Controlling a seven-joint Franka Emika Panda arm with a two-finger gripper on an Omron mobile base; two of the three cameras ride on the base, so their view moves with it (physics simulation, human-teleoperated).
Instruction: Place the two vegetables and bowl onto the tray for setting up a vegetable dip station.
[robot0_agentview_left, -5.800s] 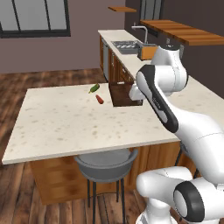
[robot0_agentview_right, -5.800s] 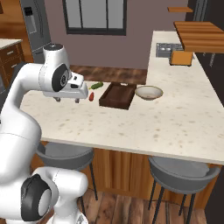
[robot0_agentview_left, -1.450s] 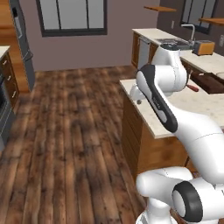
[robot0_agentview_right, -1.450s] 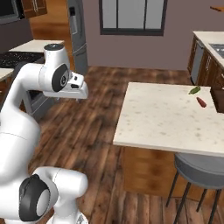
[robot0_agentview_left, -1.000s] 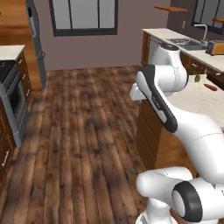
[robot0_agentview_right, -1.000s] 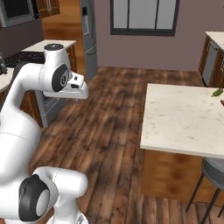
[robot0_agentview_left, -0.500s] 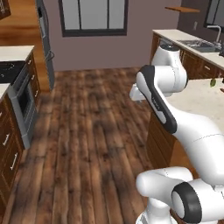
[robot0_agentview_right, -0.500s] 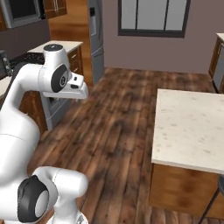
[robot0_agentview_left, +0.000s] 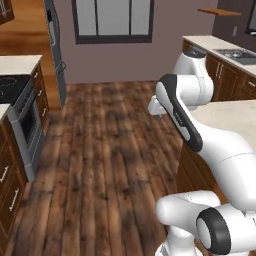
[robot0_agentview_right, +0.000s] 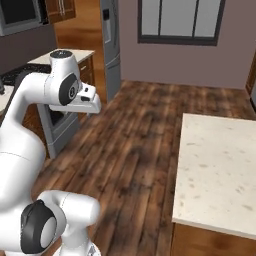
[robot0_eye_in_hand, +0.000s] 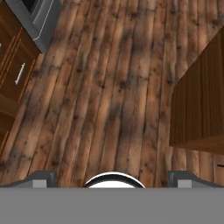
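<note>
Claw (robot0_eye_in_hand: 112, 175) hung wide open and empty over bare wooden floor (robot0_eye_in_hand: 109, 87). Tabletop (robot0_agentview_right: 220, 175) stood to the arm's right, its visible part carrying no tray, bowl or vegetables. Judging by that, reaching them would need the base turned rightward first.

a glossy white arm (robot0_agentview_left: 200, 135) of rounded, bulging segments, with dark grey-black round caps and bands at its joints, a boxy white hand (robot0_agentview_right: 85, 102), and two small grey fingers (robot0_eye_in_hand: 42, 178).
</note>
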